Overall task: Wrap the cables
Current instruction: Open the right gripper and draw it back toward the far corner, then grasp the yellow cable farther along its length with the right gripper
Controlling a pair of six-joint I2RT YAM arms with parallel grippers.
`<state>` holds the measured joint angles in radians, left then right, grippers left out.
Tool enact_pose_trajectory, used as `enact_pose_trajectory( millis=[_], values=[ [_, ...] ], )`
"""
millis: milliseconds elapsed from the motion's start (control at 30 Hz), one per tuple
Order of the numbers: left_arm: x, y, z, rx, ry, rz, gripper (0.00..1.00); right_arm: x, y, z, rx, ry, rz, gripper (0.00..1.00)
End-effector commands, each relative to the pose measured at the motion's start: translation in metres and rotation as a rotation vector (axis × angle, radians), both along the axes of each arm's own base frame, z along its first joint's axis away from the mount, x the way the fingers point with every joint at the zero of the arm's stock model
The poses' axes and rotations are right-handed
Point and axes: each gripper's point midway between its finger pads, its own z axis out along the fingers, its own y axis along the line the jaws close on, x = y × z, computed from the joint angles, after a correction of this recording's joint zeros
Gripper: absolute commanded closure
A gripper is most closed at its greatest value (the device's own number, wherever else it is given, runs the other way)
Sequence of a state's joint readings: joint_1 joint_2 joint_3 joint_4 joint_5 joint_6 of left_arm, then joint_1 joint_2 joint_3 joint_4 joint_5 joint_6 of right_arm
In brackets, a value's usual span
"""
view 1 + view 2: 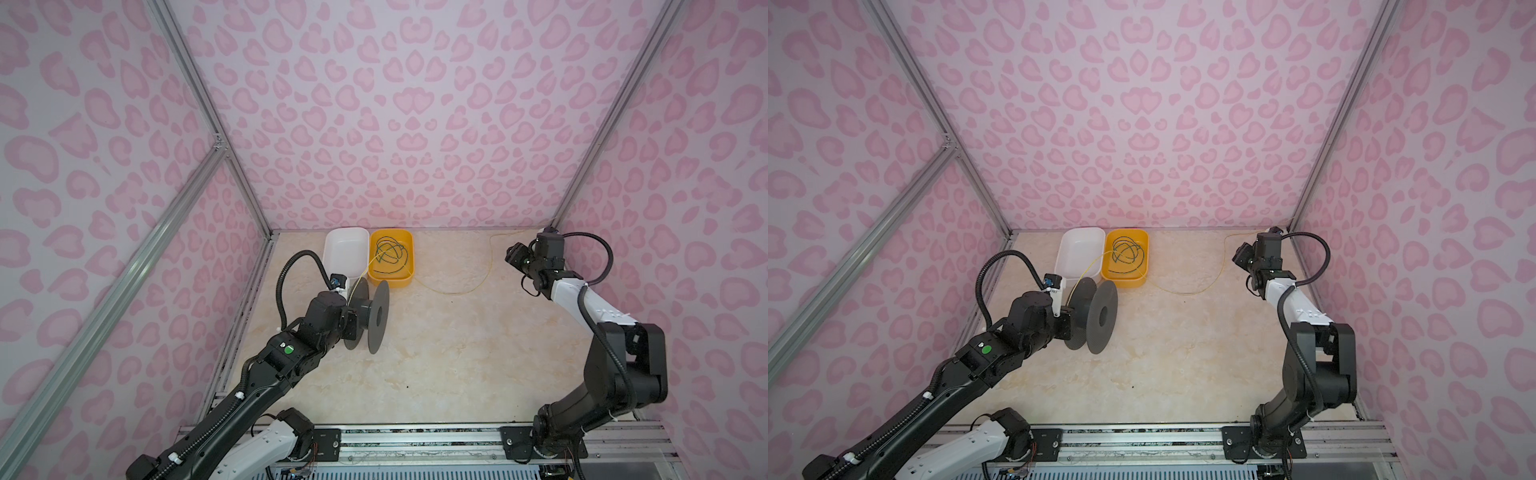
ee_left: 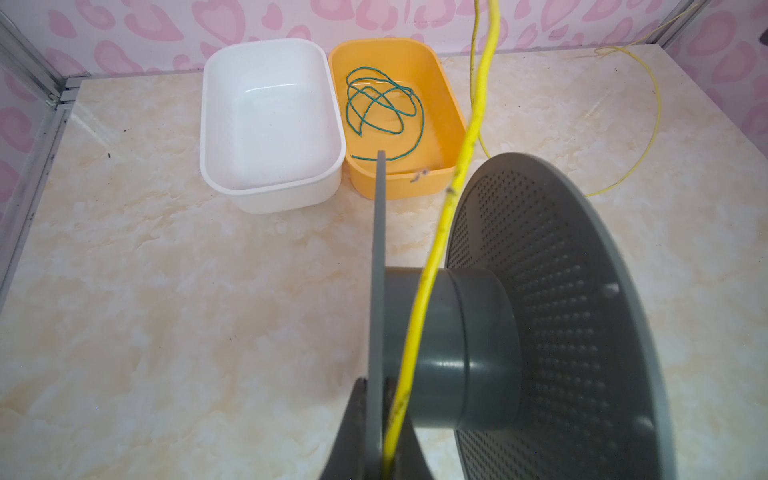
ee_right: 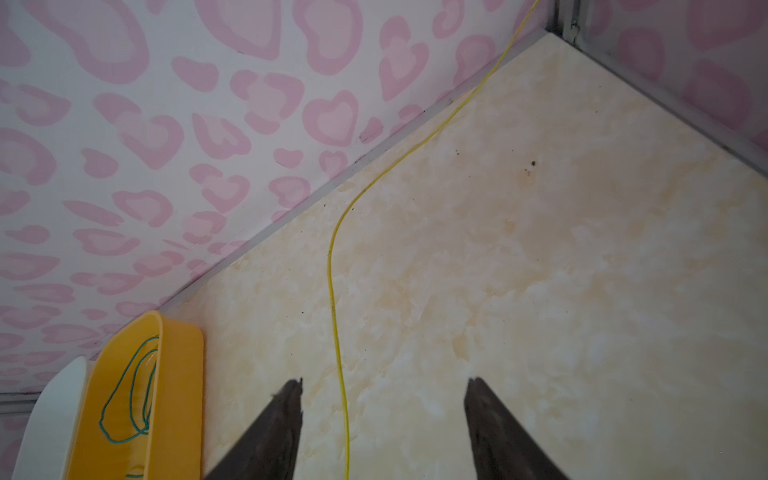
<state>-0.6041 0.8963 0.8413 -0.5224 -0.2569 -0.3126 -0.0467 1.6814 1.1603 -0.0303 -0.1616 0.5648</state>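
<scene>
Jaws of the left end effector (image 2: 376,380) are closed on the near flange of the grey spool (image 2: 469,345), with the end of the yellow cable (image 2: 432,266) pinched in beside the flange. From the pinch the cable crosses the hub once and leaves over the rim. Whether a full turn is on, can't tell from this angle. Right end effector (image 3: 385,380) sits well apart by the right wall, jaws wide, holding nothing. The yellow cable runs along the table well below its fingers (image 3: 274,428), ungripped.

Outward: the cable drops from the spool past the orange tray (image 2: 399,183) and lies in a slack curve on the table (image 1: 457,365). It then heads toward the far right corner. Green cable (image 2: 422,122) lies in loose loops inside the orange tray, untouched. White tray (image 2: 270,195) hard against it.

Step in hand, as I read it: winding the yellow cable, early. Next move likely calls for the right end effector to close on the slack run and guide it onto the hub while the spool turns. Thin, springy wire; easy to miss, or to let slide off the rim.
</scene>
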Motion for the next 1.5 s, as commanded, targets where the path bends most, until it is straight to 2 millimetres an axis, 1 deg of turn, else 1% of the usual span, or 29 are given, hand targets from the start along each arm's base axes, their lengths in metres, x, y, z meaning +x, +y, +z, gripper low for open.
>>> enact_pose_trajectory(
  millis=[0, 67, 133, 200, 233, 300, 433, 500, 533, 567, 633, 733, 833, 867, 900, 967, 1000, 1033, 1133, 1233, 1267, 1300, 1333, 1400, 1467],
  values=[
    [0.006, -0.005, 0.011, -0.034, -0.047, -0.003, 0.96, 0.021, 0.012, -0.015, 0.030, 0.041, 0.087, 0.34],
    [0.006, -0.004, 0.011, -0.032, -0.046, -0.003, 0.96, 0.035, 0.015, -0.029, 0.058, 0.068, 0.109, 0.34],
    [0.006, -0.004, 0.011, -0.031, -0.048, -0.002, 0.96, 0.049, 0.020, -0.038, 0.083, 0.083, 0.135, 0.34],
    [0.006, -0.004, 0.011, -0.028, -0.046, -0.003, 0.96, 0.062, 0.019, -0.047, 0.092, 0.106, 0.134, 0.34],
    [0.006, -0.004, 0.010, -0.026, -0.044, 0.000, 0.96, 0.073, 0.019, -0.046, 0.098, 0.102, 0.138, 0.34],
    [0.006, -0.004, 0.011, -0.029, -0.044, 0.000, 0.96, 0.084, 0.015, -0.056, 0.116, 0.132, 0.122, 0.37],
    [0.006, -0.005, 0.011, -0.024, -0.039, -0.004, 0.96, 0.110, 0.015, -0.067, 0.229, 0.122, 0.112, 0.42],
    [0.007, -0.005, 0.011, -0.023, -0.038, -0.005, 0.96, 0.120, 0.018, -0.072, 0.267, 0.118, 0.107, 0.42],
    [0.007, -0.006, 0.012, -0.022, -0.037, -0.006, 0.96, 0.124, 0.020, -0.071, 0.301, 0.112, 0.105, 0.42],
    [0.008, -0.006, 0.012, -0.022, -0.036, -0.006, 0.96, 0.129, 0.021, -0.083, 0.342, 0.124, 0.096, 0.42],
    [0.008, -0.006, 0.013, -0.023, -0.036, -0.007, 0.96, 0.138, 0.024, -0.087, 0.422, 0.096, 0.080, 0.42],
    [0.008, -0.006, 0.012, -0.020, -0.032, -0.005, 0.96, 0.149, 0.027, -0.084, 0.521, 0.037, 0.057, 0.42],
    [0.008, -0.004, 0.011, -0.012, -0.029, 0.000, 0.96, 0.158, 0.028, -0.085, 0.582, 0.013, 0.039, 0.53],
    [0.007, -0.003, 0.012, -0.009, -0.031, 0.002, 0.96, 0.160, 0.028, -0.087, 0.600, 0.013, 0.035, 0.61],
    [0.007, -0.002, 0.011, -0.005, -0.031, 0.005, 0.96, 0.161, 0.029, -0.086, 0.610, 0.007, 0.037, 0.72],
    [0.006, -0.001, 0.011, -0.005, -0.032, 0.010, 0.96, 0.159, 0.029, -0.085, 0.613, 0.003, 0.032, 0.89],
    [0.006, 0.000, 0.012, -0.001, -0.034, 0.012, 0.96, 0.157, 0.027, -0.083, 0.609, -0.002, 0.026, 0.96],
    [0.005, 0.001, 0.012, -0.001, -0.035, 0.013, 0.96, 0.155, 0.025, -0.081, 0.604, -0.009, 0.017, 1.00],
    [0.004, 0.002, 0.016, 0.001, -0.041, 0.012, 0.96, 0.149, 0.023, -0.075, 0.608, -0.023, -0.004, 1.00],
    [0.002, 0.004, 0.029, 0.004, -0.059, 0.007, 0.96, 0.144, 0.023, -0.063, 0.599, -0.040, -0.002, 1.00],
    [0.001, 0.006, 0.036, 0.003, -0.068, 0.007, 0.96, 0.140, 0.021, -0.066, 0.586, -0.034, -0.011, 1.00],
    [-0.001, 0.007, 0.044, -0.001, -0.078, 0.006, 0.96, 0.137, 0.019, -0.050, 0.560, -0.059, -0.012, 1.00],
    [-0.002, 0.008, 0.050, -0.005, -0.086, 0.002, 0.96, 0.133, 0.017, -0.046, 0.533, -0.065, -0.016, 1.00],
    [-0.006, 0.012, 0.070, -0.033, -0.116, -0.002, 0.96, 0.124, 0.012, -0.042, 0.457, -0.055, -0.030, 1.00],
    [-0.011, 0.014, 0.090, -0.073, -0.147, -0.010, 0.96, 0.114, 0.005, -0.045, 0.387, -0.039, -0.048, 1.00]
  ],
)
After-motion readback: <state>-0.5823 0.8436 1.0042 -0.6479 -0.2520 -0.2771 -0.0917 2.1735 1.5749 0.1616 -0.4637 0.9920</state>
